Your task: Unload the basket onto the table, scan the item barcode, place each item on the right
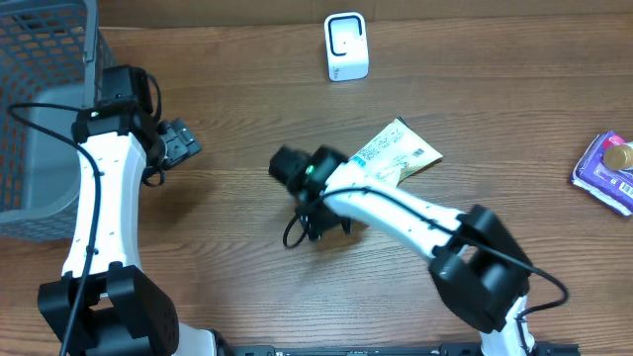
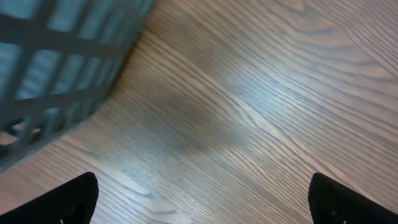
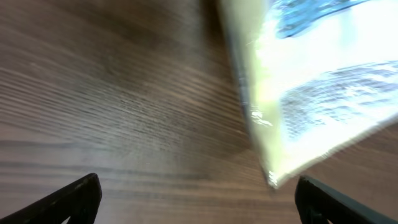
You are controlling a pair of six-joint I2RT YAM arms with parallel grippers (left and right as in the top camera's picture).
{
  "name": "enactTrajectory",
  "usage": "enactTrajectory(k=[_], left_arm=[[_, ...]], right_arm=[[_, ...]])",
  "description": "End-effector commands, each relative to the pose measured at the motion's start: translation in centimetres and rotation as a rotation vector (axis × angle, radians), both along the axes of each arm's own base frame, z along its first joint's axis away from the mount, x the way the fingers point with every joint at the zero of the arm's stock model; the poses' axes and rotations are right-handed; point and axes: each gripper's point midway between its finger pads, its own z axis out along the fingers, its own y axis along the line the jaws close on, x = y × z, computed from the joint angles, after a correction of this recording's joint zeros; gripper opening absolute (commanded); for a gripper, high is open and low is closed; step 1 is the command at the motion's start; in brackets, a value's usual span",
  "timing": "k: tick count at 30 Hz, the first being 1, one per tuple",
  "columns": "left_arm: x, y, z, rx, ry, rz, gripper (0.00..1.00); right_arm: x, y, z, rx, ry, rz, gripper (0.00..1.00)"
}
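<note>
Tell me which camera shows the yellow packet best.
Overhead: the yellow packet shows nearly whole, one end hidden under the right arm. The right wrist view gives only a blurred corner; the left wrist view shows none of it.

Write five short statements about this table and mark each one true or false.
1. The yellow packet lies on the table. True.
2. The left fingers clamp the packet. False: they stand apart over bare wood.
3. The white scanner sits inside the grey basket. False: it stands on the table, apart from the basket.
4. A purple package lies at the overhead view's right edge. True.
5. The right fingers stand apart, gripping nothing. True.
</note>
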Motion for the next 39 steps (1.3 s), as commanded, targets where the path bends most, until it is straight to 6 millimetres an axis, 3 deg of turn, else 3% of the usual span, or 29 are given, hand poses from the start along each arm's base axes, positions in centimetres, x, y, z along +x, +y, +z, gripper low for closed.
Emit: enactTrajectory(k=[1,4,9,15,21,23,25,26,27,29,30,34,39], left_arm=[[0.8,-2.2,0.1,-0.034,-0.012,-0.080,1.00],[1.1,-4.1,0.0,-0.050,-0.010,-0.155,1.00],[1.8,-9.5,0.1,-0.123,-0.027,-0.354,1.00],[2.2,-16.8,0.5,-0.162,-0.070,-0.650,1.00],[2.0,-21.2,0.9,-0.153,-0.104,-0.787,1.00],[1.9,-22.2,1.0,-0.153,-0.113,-0.814,1.00],[2.0,-23.1,1.1,-0.154,-0.128,-0.834,1.00],[2.1,-23.4,1.2,-0.154,-0.138,-0.843,1.00],[2.2,-23.9,1.3,-0.153,-0.149,-0.853,1.00],[2.4,-24.5,1.5,-0.153,-0.168,-0.866,1.00],[2.6,-24.6,1.7,-0.152,-0.179,-0.869,1.00],[3.2,-24.9,2.0,-0.159,-0.208,-0.846,1.00],[3.3,-24.9,2.0,-0.160,-0.212,-0.844,1.00]], right_arm=[[2.2,0.2,7.9,0.226,-0.060,-0.181,1.00],[3.6,-2.4,11.2,0.326,-0.051,-0.361,1.00],[5.8,-6.1,12.3,0.537,0.114,-0.547,1.00],[8.1,-10.2,9.3,0.734,0.212,-0.600,1.00],[7.5,-15.0,4.0,0.762,0.263,-0.747,1.00],[7.2,-15.5,3.4,0.807,0.278,-0.730,0.99],[7.3,-15.2,3.9,0.900,0.285,-0.670,0.90],[7.6,-14.8,4.5,0.957,0.279,-0.625,0.80],[8.0,-14.3,5.3,1.027,0.268,-0.575,0.65],[9.0,-13.4,6.5,1.121,0.240,-0.514,0.10],[9.6,-13.3,6.8,1.143,0.212,-0.489,0.04],[11.4,-12.4,7.5,1.185,0.124,-0.395,0.04],[12.3,-11.2,6.4,1.209,0.084,-0.325,0.04]])
